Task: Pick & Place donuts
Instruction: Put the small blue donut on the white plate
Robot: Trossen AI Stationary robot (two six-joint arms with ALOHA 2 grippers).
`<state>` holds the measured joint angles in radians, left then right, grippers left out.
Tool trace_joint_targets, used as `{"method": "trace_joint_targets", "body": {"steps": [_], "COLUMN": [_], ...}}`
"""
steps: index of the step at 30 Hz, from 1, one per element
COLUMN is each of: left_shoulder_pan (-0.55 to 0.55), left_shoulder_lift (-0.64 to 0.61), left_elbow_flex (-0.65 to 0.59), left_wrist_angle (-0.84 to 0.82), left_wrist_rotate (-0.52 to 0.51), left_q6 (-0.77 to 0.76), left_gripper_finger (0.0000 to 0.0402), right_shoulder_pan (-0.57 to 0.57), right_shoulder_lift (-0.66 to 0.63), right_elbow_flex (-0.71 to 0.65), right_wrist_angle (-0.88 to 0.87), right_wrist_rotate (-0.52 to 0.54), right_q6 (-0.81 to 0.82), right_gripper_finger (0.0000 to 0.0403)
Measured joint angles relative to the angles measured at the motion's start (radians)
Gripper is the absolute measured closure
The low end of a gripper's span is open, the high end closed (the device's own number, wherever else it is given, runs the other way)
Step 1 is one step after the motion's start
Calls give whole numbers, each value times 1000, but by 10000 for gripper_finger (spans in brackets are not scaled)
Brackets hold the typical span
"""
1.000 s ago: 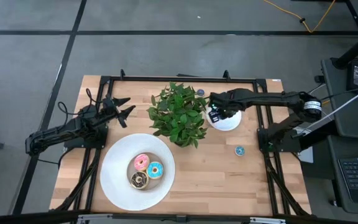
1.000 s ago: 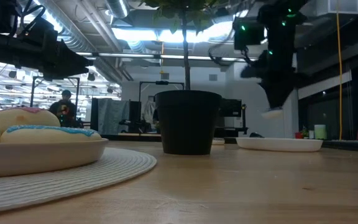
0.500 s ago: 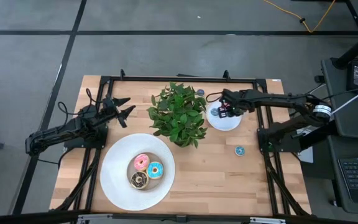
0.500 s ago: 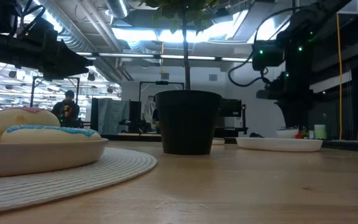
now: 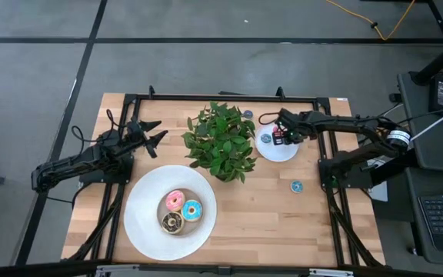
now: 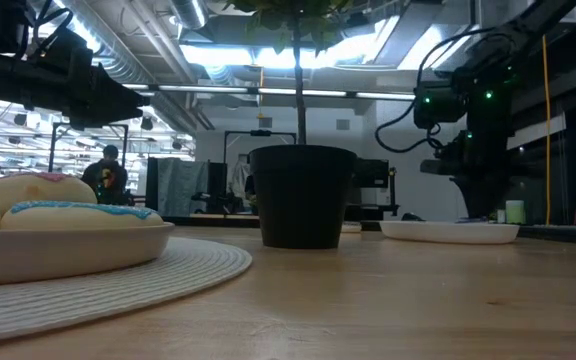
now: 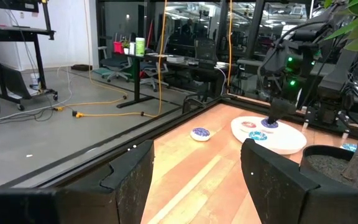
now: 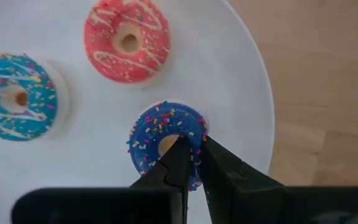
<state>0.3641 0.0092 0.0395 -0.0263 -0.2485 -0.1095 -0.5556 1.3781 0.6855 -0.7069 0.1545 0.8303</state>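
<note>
Wooden table (image 5: 244, 208): the right gripper (image 8: 191, 163) has come down onto the small plate (image 8: 241, 74), clenched on a dark blue donut (image 8: 166, 140) now resting there. Release seems next. Left gripper (image 5: 151, 132) waits, spread.

So the table (image 5: 260, 215) is a light wooden butcher-block top with a black frame around its edges. Sitting straight on it: a big white placemat (image 5: 141, 223) toward the front left, a potted plant (image 5: 220, 140) about in the middle, and a small white plate (image 5: 277, 151) just right of the plant. Two tiny donuts lie loose on the bare wood — a teal donut (image 5: 296, 185) front right (well apart from the placemat and the small plate) and a blue donut (image 5: 248, 115) near the back edge
</note>
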Motion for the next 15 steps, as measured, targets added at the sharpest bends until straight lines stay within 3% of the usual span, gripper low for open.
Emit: {"method": "trace_joint_targets", "body": {"steps": [6, 15], "left_shoulder_pan": [0, 0], "left_shoulder_lift": [0, 0], "left_elbow_flex": [0, 0], "left_wrist_angle": [0, 0], "left_wrist_rotate": [0, 0], "left_q6": [0, 0], "left_gripper_finger": [169, 169], "right_shoulder_pan": [0, 0], "right_shoulder_lift": [0, 0], "right_elbow_flex": [-8, -7], "right_wrist_angle": [2, -2], "right_wrist_rotate": [-8, -6], "right_q6": [-3, -15], "right_gripper_finger": [347, 242]}}
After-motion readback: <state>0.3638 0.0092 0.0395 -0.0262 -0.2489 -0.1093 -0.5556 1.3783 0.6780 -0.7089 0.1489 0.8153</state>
